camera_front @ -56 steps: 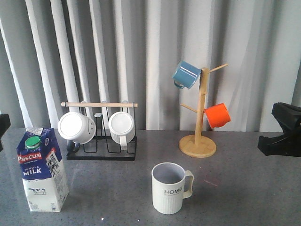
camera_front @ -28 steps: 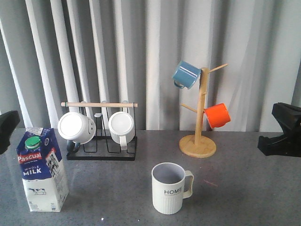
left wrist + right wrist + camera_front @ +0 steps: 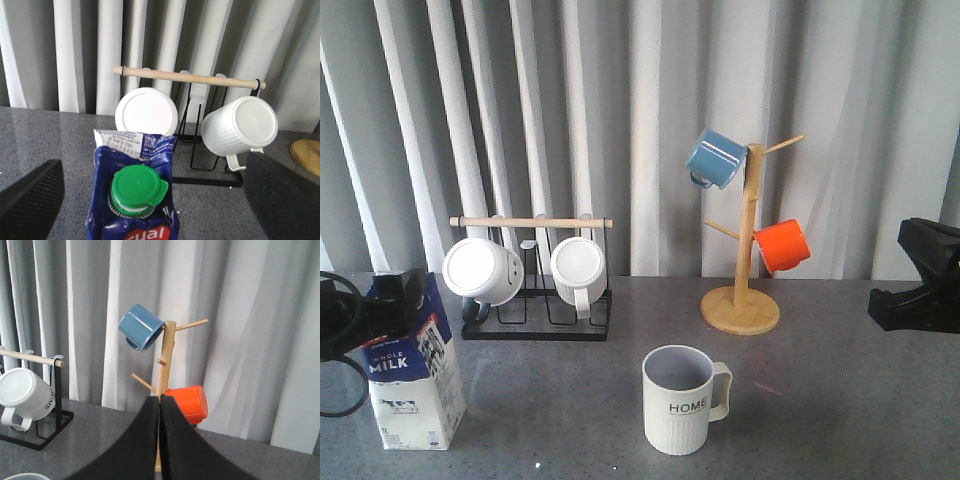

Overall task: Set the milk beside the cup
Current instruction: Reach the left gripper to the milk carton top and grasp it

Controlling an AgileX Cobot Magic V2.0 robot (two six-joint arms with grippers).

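Note:
The milk (image 3: 415,385), a blue-and-white carton, stands at the table's front left. Its green cap (image 3: 137,186) shows in the left wrist view. My left gripper (image 3: 375,300) is held open in front of the carton's top. In the left wrist view the gripper (image 3: 152,165) has one black finger on each side of the carton, both well apart from it. The cup (image 3: 680,400), cream and ribbed with "HOME" lettering, stands at the front centre with its handle to the right. My right gripper (image 3: 920,280) rests at the right edge, and it (image 3: 160,401) is shut on nothing.
Behind the milk stands a black wire rack (image 3: 535,322) with a wooden bar, holding two white mugs (image 3: 482,270). A wooden mug tree (image 3: 745,260) at the back right carries a blue mug (image 3: 717,158) and an orange mug (image 3: 783,245). A grey curtain closes the back.
My left gripper has come in from the left edge and now is in front of the milk's top, hiding the cap and red band in the front view. The right arm has not moved.

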